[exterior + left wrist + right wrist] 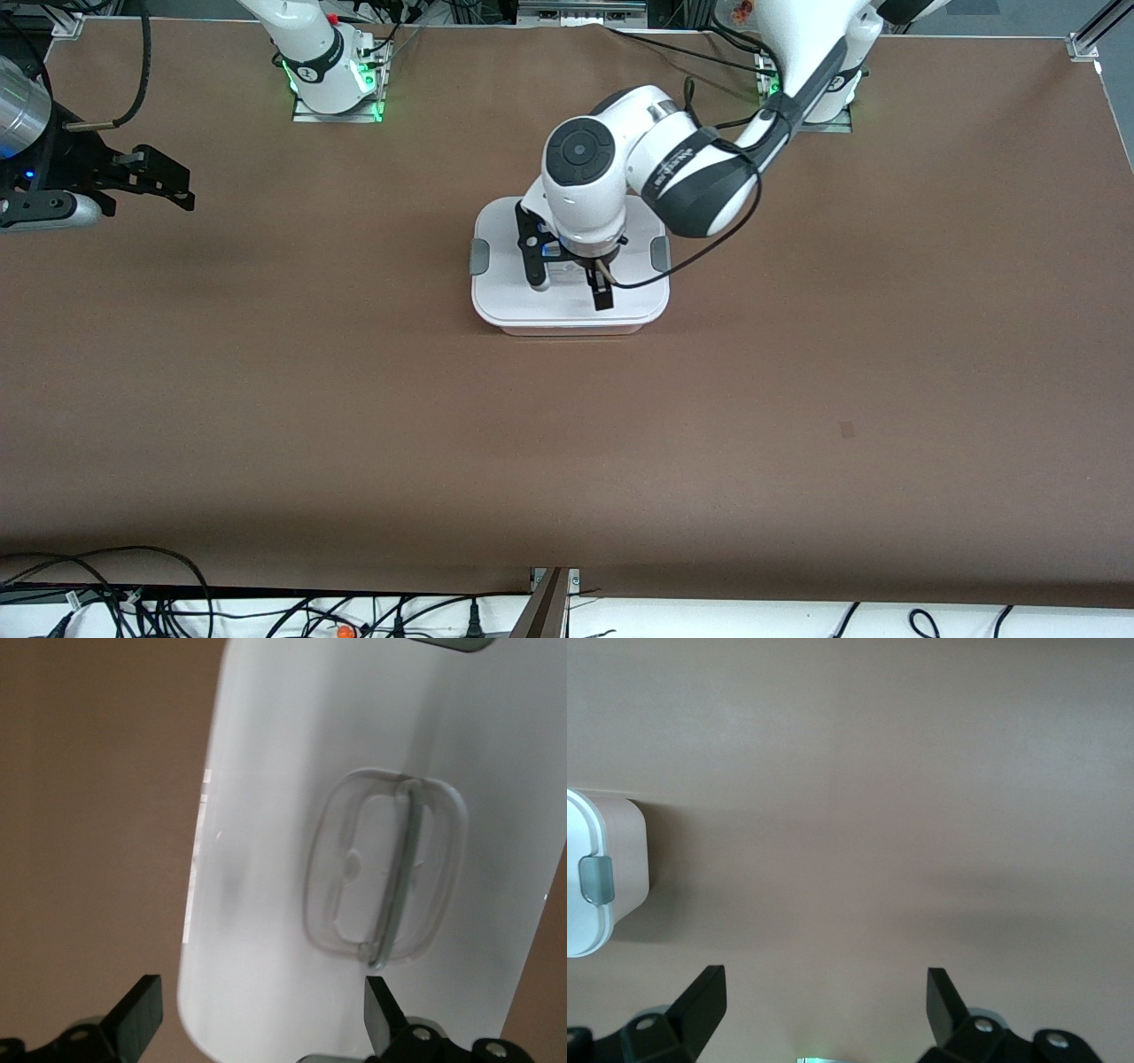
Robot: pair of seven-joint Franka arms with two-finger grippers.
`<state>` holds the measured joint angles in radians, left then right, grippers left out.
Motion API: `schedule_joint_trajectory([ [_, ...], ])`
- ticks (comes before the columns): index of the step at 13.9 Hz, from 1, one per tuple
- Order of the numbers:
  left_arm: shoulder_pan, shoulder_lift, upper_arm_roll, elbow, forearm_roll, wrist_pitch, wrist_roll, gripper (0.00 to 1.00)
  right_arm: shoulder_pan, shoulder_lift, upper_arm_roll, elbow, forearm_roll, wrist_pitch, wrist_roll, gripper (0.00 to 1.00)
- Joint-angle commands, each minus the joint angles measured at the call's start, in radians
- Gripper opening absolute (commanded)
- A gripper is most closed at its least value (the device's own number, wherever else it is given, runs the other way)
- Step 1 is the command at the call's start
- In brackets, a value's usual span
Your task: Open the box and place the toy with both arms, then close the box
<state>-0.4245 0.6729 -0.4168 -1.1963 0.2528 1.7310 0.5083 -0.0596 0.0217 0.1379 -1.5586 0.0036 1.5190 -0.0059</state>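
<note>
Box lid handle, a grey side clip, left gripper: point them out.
lid handle (386, 873): left wrist view, clear recessed grip.
grey side clip (595, 881): right wrist view, clip face.
left gripper (571, 282): front view, between open fingertips over the lid.

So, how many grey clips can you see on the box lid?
2. One clip sits on the lid's edge toward the right arm's end, the other clip toward the left arm's end. The left gripper hovers over the lid, so more could be hidden.

The box (567, 306) sits mid-counter (797, 399), lid (266, 815) on. My left hand (571, 288) hangs spread over the lid, above its handle (385, 873). My right hand (164, 182) waits spread over the counter's right-arm end, well apart from the box.
</note>
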Motion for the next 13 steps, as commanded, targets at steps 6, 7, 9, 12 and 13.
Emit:
schedule_joint_trajectory([
  [6,0.194,-0.038,-0.002,0.073,-0.027,-0.077,0.001,1.00,0.000,0.006,0.003,0.015,-0.013,-0.017,0.003,1.00],
  [7,0.225,-0.058,0.003,0.076,-0.030,-0.079,-0.001,1.00,0.000,0.006,0.003,0.015,-0.013,-0.017,0.003,1.00],
  [9,0.276,-0.119,0.051,0.067,-0.041,-0.077,-0.004,1.00,0.000,0.006,0.003,0.015,-0.013,-0.017,0.003,1.00],
  [12,0.285,-0.186,0.150,0.063,-0.043,-0.076,0.003,1.00,0.000,0.006,0.002,0.015,-0.013,-0.017,0.001,1.00],
  [13,0.297,-0.220,0.154,0.060,-0.038,-0.076,0.003,1.00,0.000,0.006,0.002,0.015,-0.013,-0.017,0.001,1.00],
])
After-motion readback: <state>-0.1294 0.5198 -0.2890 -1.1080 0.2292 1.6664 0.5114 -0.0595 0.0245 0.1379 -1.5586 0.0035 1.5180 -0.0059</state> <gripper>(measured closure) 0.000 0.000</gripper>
